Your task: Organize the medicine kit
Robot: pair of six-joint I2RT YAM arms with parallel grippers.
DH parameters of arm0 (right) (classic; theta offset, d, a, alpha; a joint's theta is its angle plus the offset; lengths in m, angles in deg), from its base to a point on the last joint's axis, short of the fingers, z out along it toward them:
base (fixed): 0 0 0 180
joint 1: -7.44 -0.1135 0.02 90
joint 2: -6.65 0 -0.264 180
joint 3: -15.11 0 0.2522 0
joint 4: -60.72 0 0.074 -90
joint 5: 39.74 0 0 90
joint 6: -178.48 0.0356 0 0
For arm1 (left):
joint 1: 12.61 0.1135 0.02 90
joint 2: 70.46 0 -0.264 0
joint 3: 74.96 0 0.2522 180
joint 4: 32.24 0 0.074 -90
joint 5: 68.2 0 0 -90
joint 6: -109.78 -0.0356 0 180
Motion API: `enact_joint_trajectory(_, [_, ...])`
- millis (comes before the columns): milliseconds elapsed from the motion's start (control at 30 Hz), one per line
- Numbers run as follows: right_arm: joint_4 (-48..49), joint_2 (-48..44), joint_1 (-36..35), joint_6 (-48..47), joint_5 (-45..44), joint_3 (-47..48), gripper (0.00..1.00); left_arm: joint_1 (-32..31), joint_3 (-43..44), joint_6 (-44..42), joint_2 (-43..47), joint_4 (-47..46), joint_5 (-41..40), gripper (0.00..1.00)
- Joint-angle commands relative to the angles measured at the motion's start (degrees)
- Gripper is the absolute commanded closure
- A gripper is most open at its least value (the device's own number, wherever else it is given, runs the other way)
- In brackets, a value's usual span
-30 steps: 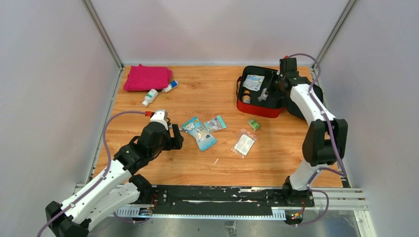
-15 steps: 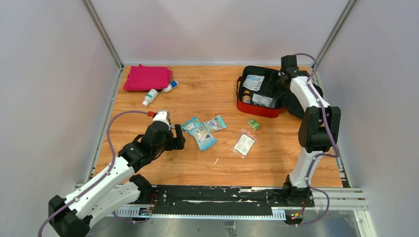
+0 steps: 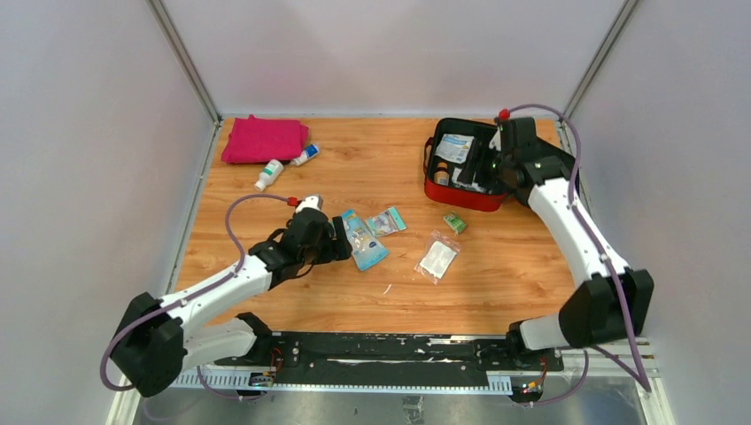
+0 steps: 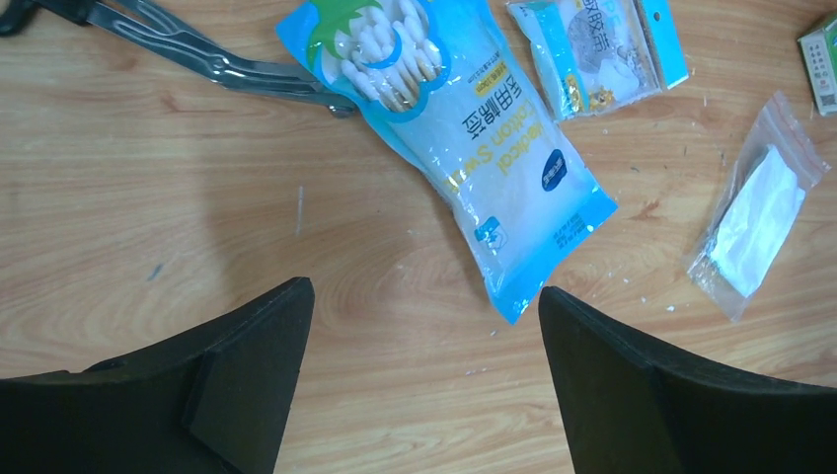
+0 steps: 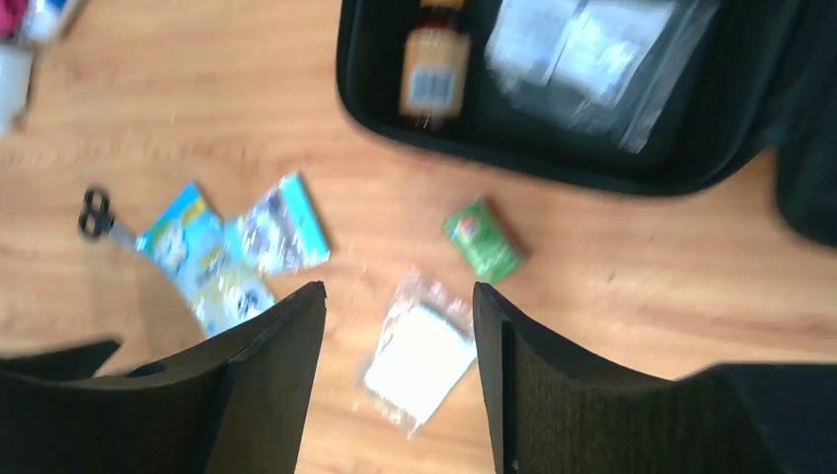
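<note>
**Open kit at 1 o'clock, both claws spread**

The red medicine kit [image 3: 465,197] lies open at the 1 o'clock corner of the table [image 3: 372,168], with a brown bottle [image 5: 431,74] and clear packets [image 5: 582,49] in its black tray. The right gripper [image 5: 398,296] hovers over the kit, fingers spread and holding nothing. Near the table's middle, the left gripper [image 4: 424,306] hangs wide apart and empty over the cotton swab packet [image 4: 454,128]. The scissors [image 4: 197,59] meet that packet's edge at 10 o'clock. A green box [image 5: 484,240] lies at 6 o'clock from the kit.
</note>
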Motion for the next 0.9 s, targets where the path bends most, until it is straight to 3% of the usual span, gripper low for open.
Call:
enact_joint_trajectory(0, [3.41, -7.72, -2.14, 5.78, 10.92, -13.82, 0.40, 0.32, 0.14, 4.83, -4.41, -7.15, 0.41, 0.11])
enact_joint_trajectory(200, [4.89, -19.57, -4.21, 9.45, 11.11, -26.62, 0.43, 0.32, -0.02, 7.48, -10.80, -12.29, 0.07, 0.16])
enact_joint_trajectory(333, [2.84, -24.98, -4.20, 9.96, 9.75, -29.18, 0.44, 0.30, 0.65, 9.13, -16.03, -14.61, 0.26, 0.19])
enact_joint_trajectory(700, [1.35, -27.72, -4.21, 9.87, 8.86, -31.94, 0.45, 0.32, 3.24, 9.03, -23.79, -17.94, 0.43, 0.31])
enact_joint_trajectory(867, [1.35, -28.05, -4.20, 9.90, 8.57, -32.26, 0.45, 0.32, 3.41, 8.58, -25.67, -18.12, -0.15, 0.42])
